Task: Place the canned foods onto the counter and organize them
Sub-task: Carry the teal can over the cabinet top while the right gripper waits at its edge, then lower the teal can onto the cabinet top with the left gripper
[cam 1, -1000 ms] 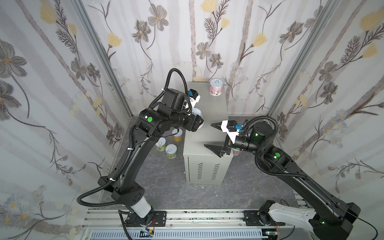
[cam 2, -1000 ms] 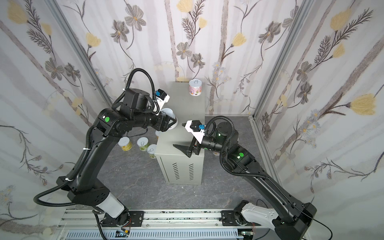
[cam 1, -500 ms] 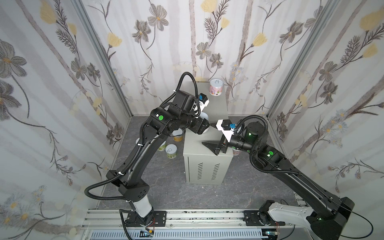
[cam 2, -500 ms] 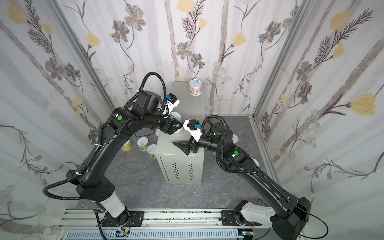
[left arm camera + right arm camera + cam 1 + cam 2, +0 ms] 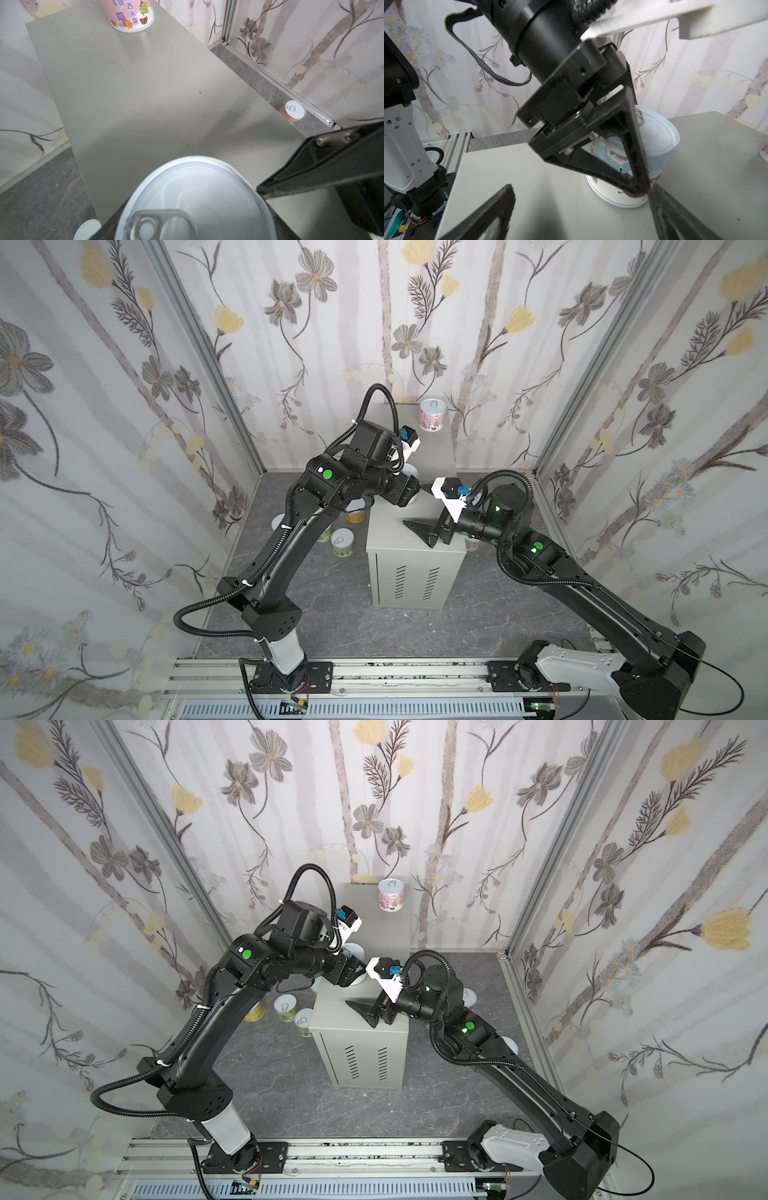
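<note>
On the flat top of the pale grey counter [image 5: 432, 456] [image 5: 386, 936] [image 5: 145, 93] [image 5: 529, 176] a pink can [image 5: 432, 415] [image 5: 390, 895] [image 5: 129, 14] stands at the back. A pale blue can [image 5: 409, 470] [image 5: 353, 948] [image 5: 197, 187] [image 5: 654, 145] rests upright near the middle, and my left gripper [image 5: 409, 489] [image 5: 353, 973] [image 5: 191, 218] is shut on it. My right gripper [image 5: 424, 508] [image 5: 365, 988] [image 5: 577, 218] hangs open low over the counter's front half, one finger just touching the left gripper's tip beside that can.
Several cans stand on the dark floor left of the counter, among them a green can [image 5: 343, 542] [image 5: 305, 1021] and a yellow can [image 5: 357, 510]. Right of it stand an orange can [image 5: 294, 111] and another tin [image 5: 509, 1044]. Floral walls close in on three sides.
My left arm has swung right, carrying the pale blue can from the counter's left edge to its middle. The right gripper has shifted slightly left toward it and stayed open.
</note>
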